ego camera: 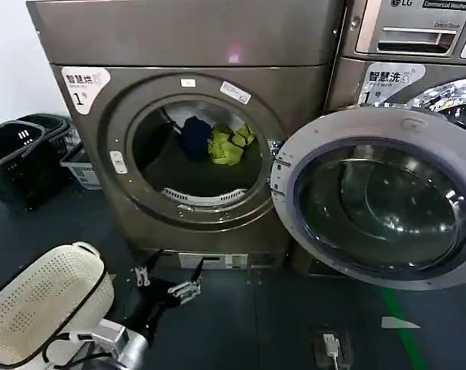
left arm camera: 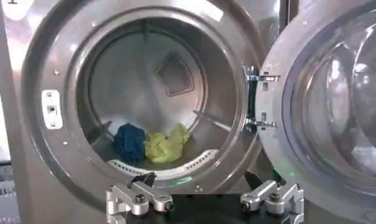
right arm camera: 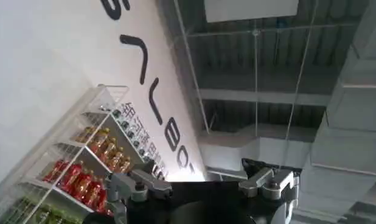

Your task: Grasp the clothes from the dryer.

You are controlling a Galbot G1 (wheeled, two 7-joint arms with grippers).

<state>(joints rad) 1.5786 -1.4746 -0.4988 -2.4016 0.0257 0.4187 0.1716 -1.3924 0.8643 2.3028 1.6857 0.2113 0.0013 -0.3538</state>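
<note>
Dryer [ego camera: 117,208]: door [ego camera: 375,200] open. Clothes [ego camera: 217,140], lime-green and navy: inside drum, ungrasped. Left pincer [ego camera: 165,284]: wide, empty, low before porthole. Right pincer [right arm camera: 203,185]: wide, empty, pointing ceilingward. Reach, grasp and withdrawal remain.

The dryer [ego camera: 217,139] stands open; on its drum floor lie the navy garment [ego camera: 195,136] and the green garment [ego camera: 229,144], side by side, seemingly touching. The dryer stands on the dark floor [ego camera: 240,324].

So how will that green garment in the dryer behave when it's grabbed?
The green garment lies crumpled, so it is probably floppy and light and should sag from a pinch. It touches the blue garment, which might drag along. The left gripper waits open outside the dryer.
</note>
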